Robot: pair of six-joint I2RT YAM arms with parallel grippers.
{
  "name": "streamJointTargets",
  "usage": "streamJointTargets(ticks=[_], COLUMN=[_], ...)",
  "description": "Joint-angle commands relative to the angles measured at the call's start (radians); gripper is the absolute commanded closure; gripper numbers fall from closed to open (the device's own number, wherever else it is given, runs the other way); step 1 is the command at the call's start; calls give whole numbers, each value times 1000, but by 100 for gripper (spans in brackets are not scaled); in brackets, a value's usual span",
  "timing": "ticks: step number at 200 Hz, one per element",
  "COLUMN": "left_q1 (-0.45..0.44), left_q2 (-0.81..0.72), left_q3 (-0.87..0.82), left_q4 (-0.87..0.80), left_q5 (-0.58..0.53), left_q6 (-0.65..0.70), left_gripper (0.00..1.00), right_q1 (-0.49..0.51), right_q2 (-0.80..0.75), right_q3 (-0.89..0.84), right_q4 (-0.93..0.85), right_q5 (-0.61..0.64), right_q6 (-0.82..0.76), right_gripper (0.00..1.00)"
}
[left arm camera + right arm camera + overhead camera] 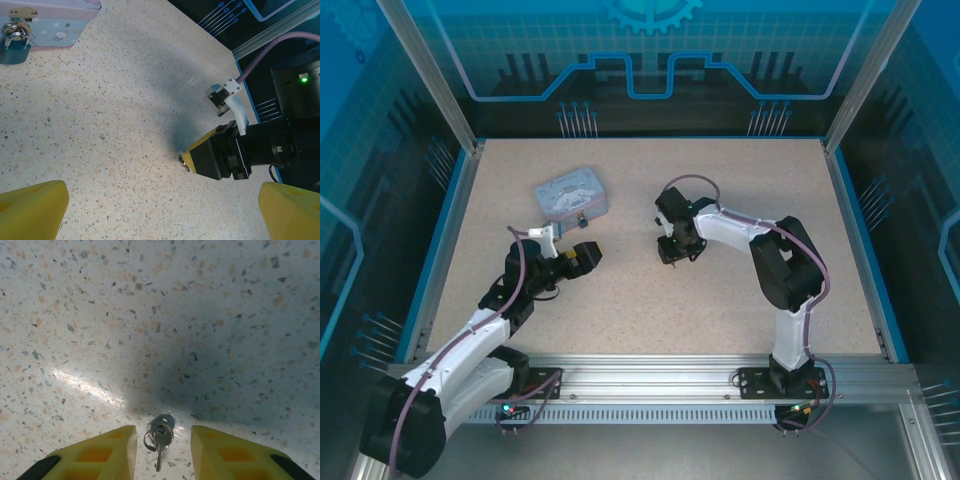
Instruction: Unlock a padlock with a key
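Observation:
The key (159,439), small and metal on a split ring, lies flat on the speckled table between the yellow fingers of my right gripper (163,436). A gap shows on each side of it, so the jaws stand open round it. From above, the right gripper (676,252) points down at mid-table. The padlock (13,44), blue-teal with a silver shackle, hangs on the hasp of the pale blue tin (55,17). My left gripper (582,255) is wide open and holds nothing, just in front of the tin (571,194). Its view takes in the right gripper's tip over the key (184,163).
The tin stands at the back left of the table. Blue-edged rails and clear walls bound the table (740,300) on all sides. The left gripper faces the right one across a short stretch of bare surface.

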Motion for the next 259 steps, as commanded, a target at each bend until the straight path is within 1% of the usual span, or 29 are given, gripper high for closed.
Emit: streamJointTargets(ticks=[1,75,103,130,151,164,191,207,233,259], left_q1=[-8,-9,-9,-8,-11,-17,-47,-69,-129,-209], left_q2=[-13,-4,-3,-3,-3,-2,10,23,63,132], left_q3=[-3,-1,3,8,12,18,35,45,64,96], left_q4=[-4,6,5,9,15,20,36,52,116,199], left_q5=[-5,-9,-4,7,20,29,48,51,61,76], left_q6=[-6,-13,-14,-14,-20,-20,-27,-33,-66,-116], left_gripper=[1,1,1,1,1,1,2,3,5,10], right_q1=[10,10,10,8,3,-1,-13,-18,-20,-20], right_q2=[26,58,47,12,-50,-99,-216,-274,-377,-500], right_q3=[31,25,6,-36,-87,-124,-208,-239,-302,-399], right_q4=[-32,-31,-25,16,76,122,234,271,355,518], right_q5=[-30,-49,-56,-81,-107,-119,-152,-154,-151,-152], right_q6=[18,32,46,72,109,139,212,249,342,471], right_gripper=[68,76,83,91,95,96,98,99,100,100])
